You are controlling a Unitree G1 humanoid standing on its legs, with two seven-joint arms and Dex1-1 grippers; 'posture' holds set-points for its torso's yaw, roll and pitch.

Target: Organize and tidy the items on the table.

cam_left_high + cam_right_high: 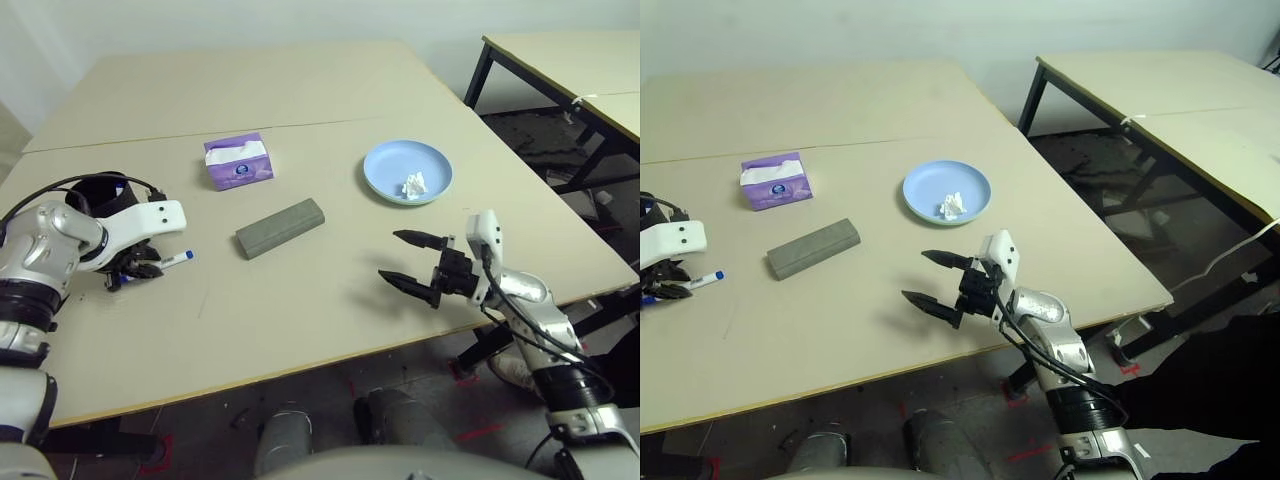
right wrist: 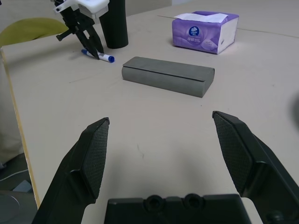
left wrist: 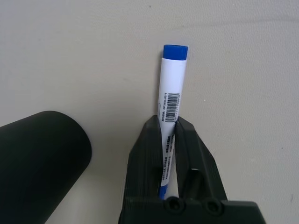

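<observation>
Left eye view: my left jaws (image 1: 128,270) sit at the near-left of the bench (image 1: 300,320), pointing steeply down onto the blue-capped marker pen (image 1: 177,259), which lies flat with its capped end toward the glasses case (image 1: 281,227); the black cup (image 1: 100,190) stands just behind that wrist, largely covered by the arm and its cable. The right jaws (image 1: 410,262) hang spread and empty above the near-right of the bench, well apart from the pen, so the left arm is plainly the nearer one. Right eye view: the light blue plate (image 1: 947,192) carries the crumpled tissue (image 1: 953,206), and the tissue box (image 1: 776,180) sits beyond the case; the left hand is cut off at the edge here. Left wrist view: the jaws are pinching the pen's barrel around its middle, its long axis running straight out between them, the cup just beside. I judge a lift toward the cup comes next. Right wrist view: my own two fingers (image 2: 91,158) stand wide with bare bench between them; the case lies crosswise ahead. Whether the pen is gripped firmly enough to lift I cannot tell.
</observation>
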